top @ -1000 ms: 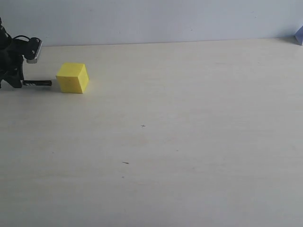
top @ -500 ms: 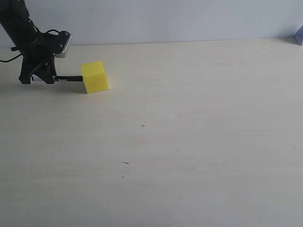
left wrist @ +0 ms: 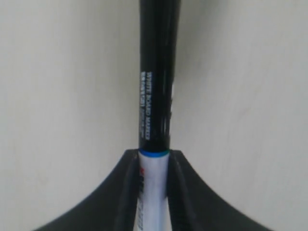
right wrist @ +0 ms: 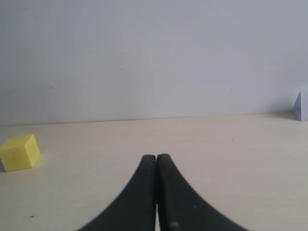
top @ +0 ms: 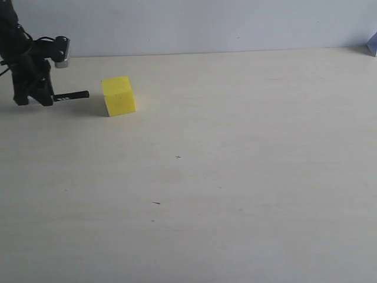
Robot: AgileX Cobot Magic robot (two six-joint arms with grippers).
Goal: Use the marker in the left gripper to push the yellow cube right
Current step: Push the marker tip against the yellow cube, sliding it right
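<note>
The yellow cube (top: 119, 95) rests on the pale table at the far left; it also shows at the edge of the right wrist view as the yellow cube (right wrist: 19, 152). My left gripper (top: 48, 96) stands left of it, shut on the marker (top: 73, 95), which points level toward the cube with a small gap before its face. In the left wrist view the marker (left wrist: 156, 96) sticks out between the jaws of the left gripper (left wrist: 154, 161), black cap forward. My right gripper (right wrist: 157, 159) is shut with nothing in it and is not seen in the exterior view.
The light wooden table (top: 235, 177) spreads right of the cube. A small bluish object (top: 372, 44) sits at the far right edge by the white wall; the same bluish object (right wrist: 301, 105) shows in the right wrist view.
The marker pushed the cube a short way right, from about the far left edge. Since then the left gripper has pulled back left, leaving a gap between marker tip and cube.
</note>
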